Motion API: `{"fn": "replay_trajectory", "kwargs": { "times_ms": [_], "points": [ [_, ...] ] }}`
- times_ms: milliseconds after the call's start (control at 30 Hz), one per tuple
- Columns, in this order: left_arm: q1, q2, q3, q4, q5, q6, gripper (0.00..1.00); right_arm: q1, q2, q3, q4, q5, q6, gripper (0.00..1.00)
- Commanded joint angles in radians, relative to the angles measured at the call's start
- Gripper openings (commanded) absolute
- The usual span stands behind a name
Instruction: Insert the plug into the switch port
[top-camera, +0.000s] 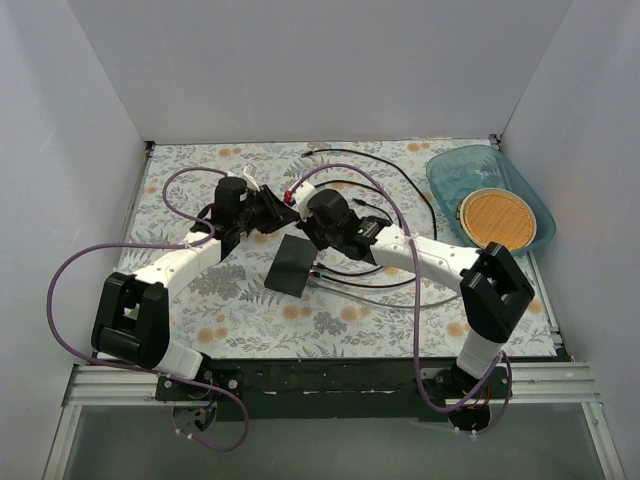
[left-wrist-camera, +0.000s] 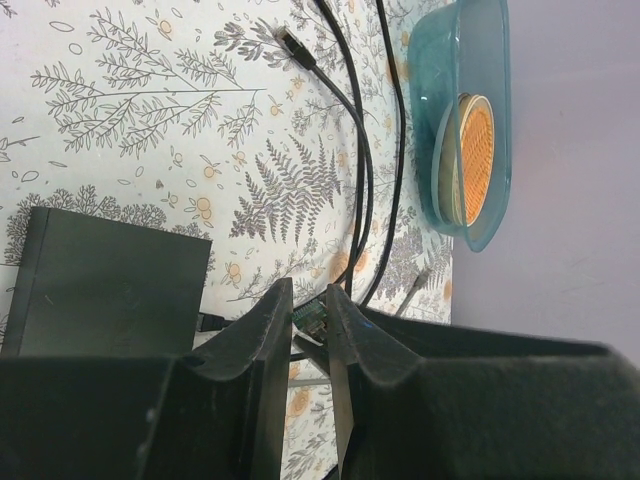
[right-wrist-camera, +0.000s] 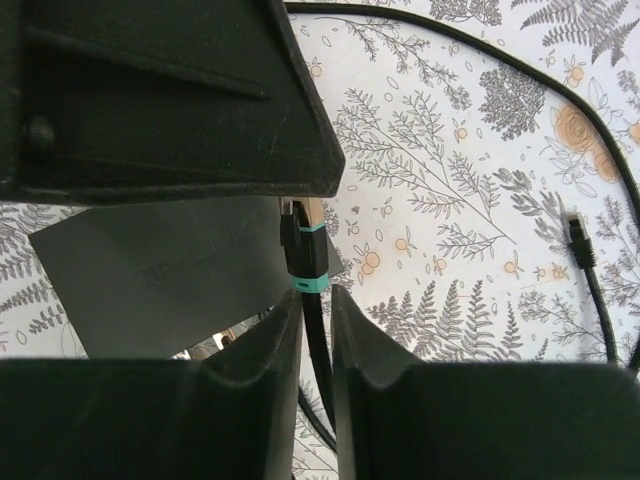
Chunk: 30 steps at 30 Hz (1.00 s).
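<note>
The switch (top-camera: 292, 265) is a flat black box lying mid-table; it also shows in the left wrist view (left-wrist-camera: 105, 285) and the right wrist view (right-wrist-camera: 160, 275). My right gripper (top-camera: 306, 226) (right-wrist-camera: 316, 300) is shut on a black cable just behind its plug (right-wrist-camera: 305, 250), which has a teal band. The plug hangs above the switch's edge, pointing away from the fingers. My left gripper (top-camera: 283, 214) (left-wrist-camera: 308, 300) hovers close beside the right one. Its jaws stand a narrow gap apart with the plug between them.
A blue tray (top-camera: 450, 170) (left-wrist-camera: 480, 60) with an orange disc (top-camera: 497, 218) stands at the back right. Black cables loop across the cloth; a loose plug (top-camera: 308, 153) (left-wrist-camera: 288, 40) (right-wrist-camera: 578, 235) lies at the back. Thin cables (top-camera: 330, 278) run right from the switch.
</note>
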Motion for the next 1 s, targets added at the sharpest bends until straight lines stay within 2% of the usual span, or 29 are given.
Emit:
{"fn": "replay_trajectory", "kwargs": {
  "times_ms": [0, 67, 167, 200, 233, 300, 333, 400, 533, 733, 833, 967],
  "points": [
    [-0.002, -0.037, 0.042, -0.004, -0.011, -0.001, 0.00, 0.008, 0.008, 0.022, 0.022, 0.046, -0.005, 0.13],
    [-0.002, -0.037, 0.045, -0.003, -0.006, -0.001, 0.00, 0.008, 0.013, 0.022, 0.024, 0.077, 0.006, 0.01],
    [-0.002, -0.034, 0.046, -0.001, 0.001, 0.008, 0.00, 0.009, 0.005, 0.017, 0.028, 0.092, 0.012, 0.01],
    [-0.002, -0.034, 0.046, 0.000, 0.001, 0.012, 0.07, 0.008, 0.004, 0.017, 0.030, 0.089, 0.011, 0.01],
    [-0.002, -0.034, 0.046, 0.002, 0.001, 0.019, 0.25, 0.009, -0.004, 0.015, 0.031, 0.074, 0.007, 0.01],
    [-0.002, -0.033, 0.053, -0.009, -0.006, 0.045, 0.41, 0.008, -0.007, 0.015, 0.024, 0.066, 0.000, 0.01],
    [-0.002, -0.035, 0.054, -0.012, -0.011, 0.055, 0.53, 0.008, -0.012, 0.015, 0.015, 0.051, -0.006, 0.01],
    [-0.002, -0.041, 0.053, -0.007, -0.022, 0.090, 0.58, 0.003, -0.016, 0.012, 0.007, 0.023, -0.011, 0.01],
    [-0.002, -0.063, 0.016, 0.052, -0.011, 0.143, 0.59, -0.044, -0.038, -0.004, 0.007, -0.206, -0.002, 0.01],
    [0.001, -0.086, -0.062, 0.186, 0.060, 0.183, 0.54, -0.142, -0.069, -0.037, 0.031, -0.545, 0.000, 0.01],
    [0.001, -0.101, -0.093, 0.250, 0.090, 0.186, 0.52, -0.190, -0.072, -0.050, 0.050, -0.679, 0.024, 0.01],
    [0.001, -0.116, -0.122, 0.305, 0.107, 0.178, 0.51, -0.228, -0.076, -0.069, 0.080, -0.754, 0.060, 0.01]
  ]
}}
